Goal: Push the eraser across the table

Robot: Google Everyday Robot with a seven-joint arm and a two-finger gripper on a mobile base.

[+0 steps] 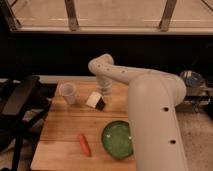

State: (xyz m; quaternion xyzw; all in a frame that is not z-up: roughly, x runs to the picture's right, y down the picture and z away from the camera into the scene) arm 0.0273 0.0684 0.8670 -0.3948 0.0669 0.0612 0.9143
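The eraser (93,99) is a small white block on the wooden table (60,130), towards the back, right of a white cup. My gripper (102,101) reaches down from the white arm (145,95) at the eraser's right side, its tip raised clear of the table. The arm's wrist sits above the gripper.
A white cup (68,93) stands left of the eraser. A green bowl (118,138) sits at the front right, partly under the arm. A red-orange carrot-like object (84,143) lies at the front. A black chair (17,107) stands left of the table. A metal bowl (192,78) is at the far right.
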